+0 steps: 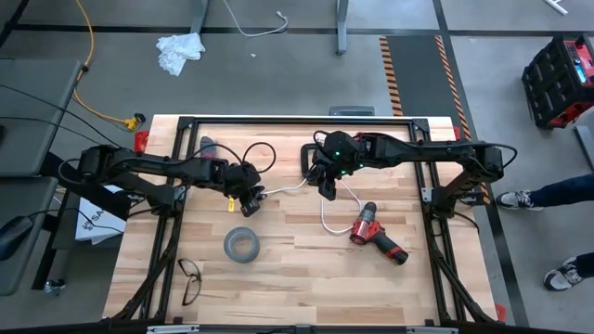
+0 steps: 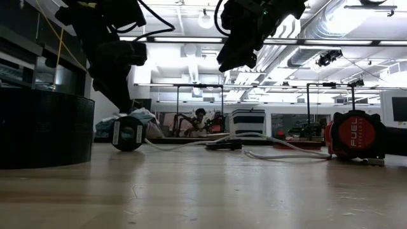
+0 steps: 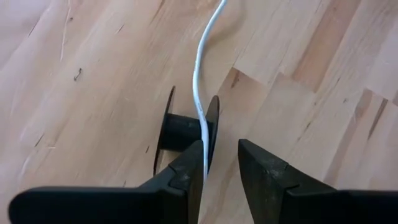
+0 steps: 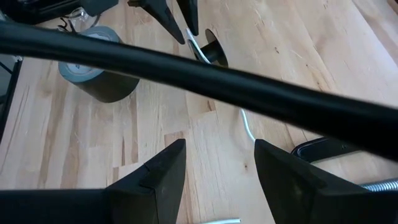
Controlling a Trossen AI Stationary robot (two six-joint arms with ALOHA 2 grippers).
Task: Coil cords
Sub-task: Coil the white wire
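High view: cord (image 1: 327,210) lies uncoiled mid-table; left gripper (image 1: 251,200) parted over spool (image 1: 255,197), right gripper (image 1: 326,185) spread, empty.

Bright ceiling lights (image 2: 203,19) are blowing out the low view, silhouetting the arms; near worktop (image 2: 203,197) is blurring. Overhead view evenly lit, soft shadows. Wrist-view fingers (image 3: 186,180) are looking soft.

Table (image 1: 306,269) pale wood, matt; spool (image 3: 180,130) black plastic; cord (image 3: 200,74) smooth white.
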